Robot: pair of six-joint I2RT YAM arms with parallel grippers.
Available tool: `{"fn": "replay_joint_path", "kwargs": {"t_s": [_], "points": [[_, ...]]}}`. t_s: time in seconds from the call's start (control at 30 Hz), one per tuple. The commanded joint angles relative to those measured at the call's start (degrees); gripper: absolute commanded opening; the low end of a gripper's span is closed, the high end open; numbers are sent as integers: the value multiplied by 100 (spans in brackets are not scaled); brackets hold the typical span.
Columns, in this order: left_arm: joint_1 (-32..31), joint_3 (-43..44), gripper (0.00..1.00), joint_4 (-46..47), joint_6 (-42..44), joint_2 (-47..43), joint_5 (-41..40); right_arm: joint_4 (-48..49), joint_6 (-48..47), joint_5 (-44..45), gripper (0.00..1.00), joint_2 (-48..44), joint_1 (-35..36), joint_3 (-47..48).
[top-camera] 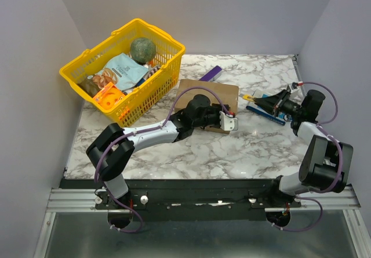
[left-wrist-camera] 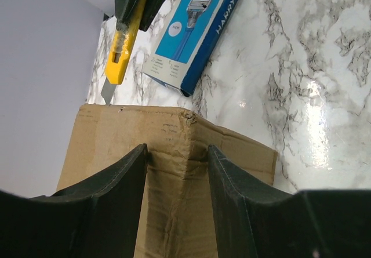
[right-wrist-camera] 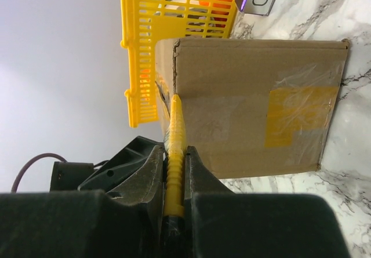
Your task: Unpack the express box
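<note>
The right tool (right-wrist-camera: pixel 174 153) is closed tight on a yellow utility knife (right-wrist-camera: pixel 175 116), gripping the handle so that the nose points out past the fingers. In the left wrist view a short length of blade shows at the tip, just off the edge of the express box (right-wrist-camera: pixel 249 101), apart from the cardboard. The left tool (left-wrist-camera: pixel 177 151) is partly open and holds nothing. Its two fingers straddle a creased ridge on the top of the carton, though I cannot tell whether they press on it or hover just above.

The express box lies around the middle of the desk (top-camera: pixel 191 153), toward the far edge. A yellow basket (top-camera: pixel 162 35) of goods stands just to its left at the far left corner. A slim purple box (top-camera: pixel 211 73) lies behind the carton near the far edge, and a blue razor pack (left-wrist-camera: pixel 194 32) lies on the marble under the right arm, toward the right edge.

The job looks barely begun. The cutter is in hand and lined up, but the carton is shut, with a clear tape patch unbroken on its side. What is left is slitting the seam, folding back the flaps, and lifting out whatever is inside.
</note>
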Motion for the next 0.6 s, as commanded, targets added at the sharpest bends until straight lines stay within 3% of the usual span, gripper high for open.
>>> {"fn": "replay_joint_path", "kwargs": {"t_s": [0.0, 0.13, 0.2, 0.33, 0.57], "points": [[57, -124, 54, 358, 48, -126, -163, 18, 74, -772, 0, 196, 184, 52], [66, -159, 53, 367, 83, -143, -215, 791, 427, -992, 1, 573, 237, 175], [66, -107, 54, 367, 48, -134, -346, 617, 235, -993, 0, 566, 281, 272], [75, -19, 53, 428, -14, -64, -522, -699, -600, -1036, 1, 355, 474, 457], [75, 26, 53, 516, -58, 33, -900, -1879, -1427, -1080, 0, 109, 492, 474]]}}
